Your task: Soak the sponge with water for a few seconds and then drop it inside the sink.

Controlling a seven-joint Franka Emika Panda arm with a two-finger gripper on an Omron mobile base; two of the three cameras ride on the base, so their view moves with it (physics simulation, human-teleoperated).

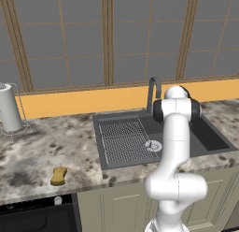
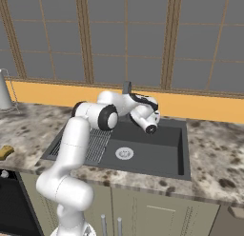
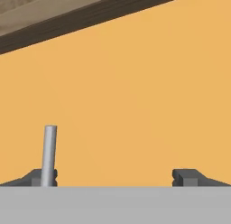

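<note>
The mustard-yellow sponge (image 1: 59, 176) (image 2: 5, 152) lies on the speckled counter, well left of the sink (image 1: 210, 135) (image 2: 157, 142). The sink is a dark grey basin with a ribbed drainboard (image 1: 123, 140) and a round silver drain (image 1: 153, 145) (image 2: 124, 153). Behind the basin rises the dark faucet (image 1: 154, 88), and no water shows at it. My arm reaches over the basin toward the back wall. In the hand view my gripper (image 3: 115, 178) is open and holds nothing, facing the orange wall, with a thin grey rod (image 3: 49, 148) standing at its left fingertip (image 3: 43, 178).
A white cylinder in a wire stand (image 1: 9, 109) (image 2: 4, 90) sits at the counter's far left. A dark appliance front (image 1: 37, 217) lies below the sponge's stretch of counter. The orange backsplash (image 1: 70, 102) and a large window run behind the sink.
</note>
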